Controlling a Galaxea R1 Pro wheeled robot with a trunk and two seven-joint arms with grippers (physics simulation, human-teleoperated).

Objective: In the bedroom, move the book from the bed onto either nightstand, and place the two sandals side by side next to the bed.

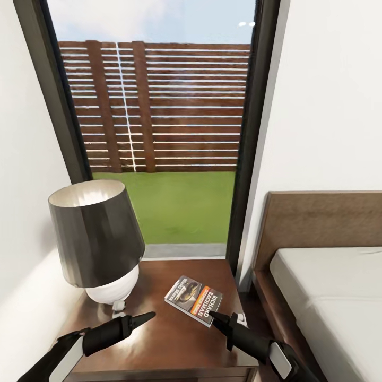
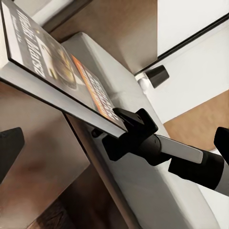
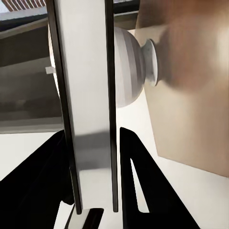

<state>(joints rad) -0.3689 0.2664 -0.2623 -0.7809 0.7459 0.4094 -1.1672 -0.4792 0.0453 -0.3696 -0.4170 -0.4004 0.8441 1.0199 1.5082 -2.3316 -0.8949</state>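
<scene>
The small thick hardcover book with a dark cover and orange band sits low in the middle of the head view, over the top of the low dark brown glossy nightstand, which serves as the counter here. Beside it, at lower left of the frame, stands a table lamp with a dark grey shade and white round base. The right gripper has its black jaws closed on the book's near edge; the right wrist view shows the book's pale page edge clamped between them. The left gripper points toward the book without touching it; whether its jaws are wide or narrow I cannot tell. The low bed with dark wooden frame and light grey mattress fills the lower right.

The book step looks nearly finished. Next, the right jaws should lower the book onto the nightstand, then part and back away, leaving the book flat; the sandals remain to be done.
</scene>
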